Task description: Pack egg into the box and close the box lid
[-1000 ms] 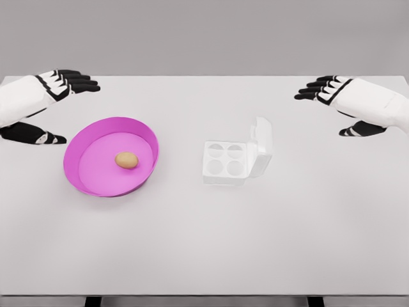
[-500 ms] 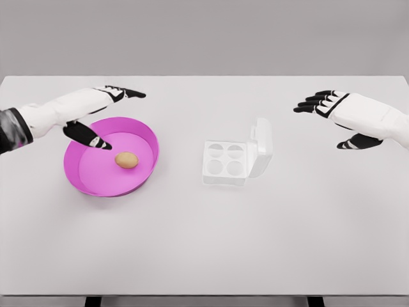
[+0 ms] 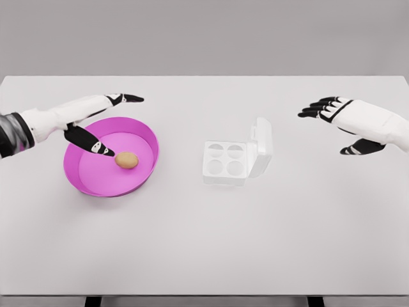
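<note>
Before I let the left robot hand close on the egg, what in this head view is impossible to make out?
- Whether the left robot hand thumb touches the egg: one view, no depth.
- The box lid's hinge and latch: white on white, too small.
- The right robot hand palm: faces away.
- Both arms: cut off by the picture's edges.

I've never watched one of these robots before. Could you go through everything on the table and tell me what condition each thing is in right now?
egg: whole, lying in the pink bowl, not yet grasped
pink bowl: upright, holding the egg
egg box: lid open, four cups all empty
left hand: open, over the bowl, thumb tip close to the egg
right hand: open, holding nothing, away from the box
</note>
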Tool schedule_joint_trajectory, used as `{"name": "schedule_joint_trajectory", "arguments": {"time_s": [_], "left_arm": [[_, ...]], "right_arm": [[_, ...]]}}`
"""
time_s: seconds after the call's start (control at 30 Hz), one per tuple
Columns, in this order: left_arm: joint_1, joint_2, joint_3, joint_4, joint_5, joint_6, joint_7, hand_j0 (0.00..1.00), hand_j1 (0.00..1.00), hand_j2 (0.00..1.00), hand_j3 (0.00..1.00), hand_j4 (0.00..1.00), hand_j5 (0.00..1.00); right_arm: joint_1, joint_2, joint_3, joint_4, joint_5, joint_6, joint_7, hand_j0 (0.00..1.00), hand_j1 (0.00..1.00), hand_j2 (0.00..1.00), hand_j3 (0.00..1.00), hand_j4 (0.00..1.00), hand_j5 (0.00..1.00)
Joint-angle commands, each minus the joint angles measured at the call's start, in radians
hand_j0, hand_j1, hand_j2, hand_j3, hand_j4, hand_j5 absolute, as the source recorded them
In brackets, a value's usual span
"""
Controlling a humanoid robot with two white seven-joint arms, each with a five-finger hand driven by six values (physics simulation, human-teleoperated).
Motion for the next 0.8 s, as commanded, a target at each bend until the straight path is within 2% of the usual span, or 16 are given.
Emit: {"name": "schedule_joint_trajectory", "arguments": {"time_s": [0.0,0.1,0.23,0.33,0.57,0.73,0.77], "left_arm": [[0.000,0.000,-0.003,0.000,0.042,0.045,0.000,0.99,0.99,0.99,0.99,0.99,0.99],[0.002,0.003,-0.018,0.000,0.045,0.054,0.000,0.96,0.96,0.96,0.96,0.96,0.96],[0.008,0.000,-0.023,0.000,0.045,0.054,0.000,0.88,0.88,0.88,0.88,0.88,0.88],[0.006,0.002,-0.044,0.001,0.040,0.054,0.000,0.87,0.87,0.87,0.87,0.87,0.87],[0.018,-0.001,-0.063,0.003,0.013,0.054,0.000,0.87,0.87,0.87,0.87,0.87,0.87],[0.031,-0.004,-0.064,0.003,-0.001,0.055,0.000,0.87,0.87,0.87,0.87,0.87,0.87],[0.029,-0.006,-0.063,0.004,-0.012,0.055,0.000,0.87,0.87,0.87,0.87,0.87,0.87]], "right_arm": [[0.009,0.001,-0.003,0.002,-0.007,0.003,-0.001,1.00,1.00,1.00,1.00,1.00,1.00],[0.026,0.019,-0.004,0.000,-0.007,0.003,-0.001,1.00,1.00,1.00,1.00,1.00,1.00],[0.048,0.021,-0.004,0.002,-0.005,0.003,-0.001,1.00,1.00,1.00,1.00,1.00,1.00],[0.051,0.042,-0.004,0.002,-0.005,0.003,-0.001,1.00,1.00,1.00,1.00,1.00,1.00],[0.068,0.045,-0.035,0.000,-0.007,0.003,-0.001,1.00,1.00,1.00,1.00,1.00,1.00],[0.104,0.108,-0.040,0.000,-0.007,0.003,-0.001,1.00,1.00,1.00,1.00,1.00,1.00],[0.129,0.136,-0.061,0.000,-0.007,0.003,-0.001,1.00,1.00,1.00,1.00,1.00,1.00]]}}
